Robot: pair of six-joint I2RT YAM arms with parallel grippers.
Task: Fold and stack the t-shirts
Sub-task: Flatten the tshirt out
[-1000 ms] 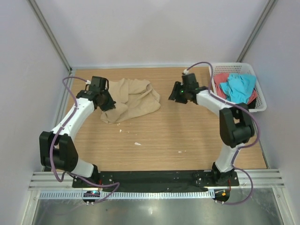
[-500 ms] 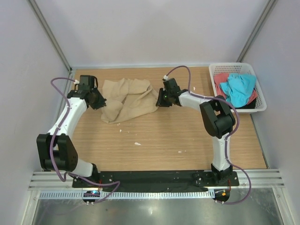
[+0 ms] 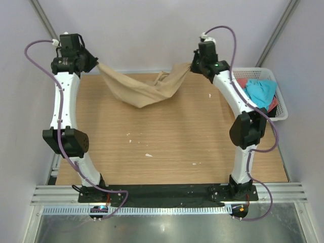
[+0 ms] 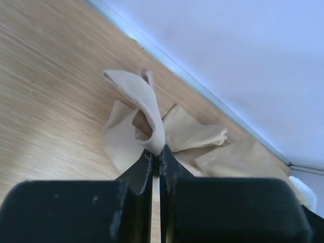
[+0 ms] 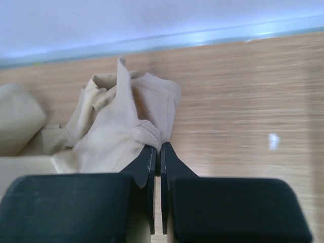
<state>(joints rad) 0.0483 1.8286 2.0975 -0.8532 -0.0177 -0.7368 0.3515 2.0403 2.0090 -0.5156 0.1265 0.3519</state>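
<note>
A tan-beige t-shirt (image 3: 144,90) hangs in the air between my two grippers, sagging in the middle over the far part of the table. My left gripper (image 3: 96,65) is raised at the back left and shut on one edge of the shirt (image 4: 152,119). My right gripper (image 3: 191,66) is raised at the back right and shut on a hemmed edge of the same shirt (image 5: 144,132). A turquoise t-shirt (image 3: 259,93) and a coral-red one (image 3: 239,85) lie bundled in the basket at the right.
The white lattice basket (image 3: 281,109) stands at the table's back right edge. The wooden table (image 3: 167,147) carries a few small white specks (image 3: 148,155). Grey walls and metal frame posts (image 3: 48,25) close in the back and sides.
Both arms have risen from table level to high at the back. The right gripper shut on the shirt's right edge, and the shirt has been lifted off the table and stretched between the grippers.
</note>
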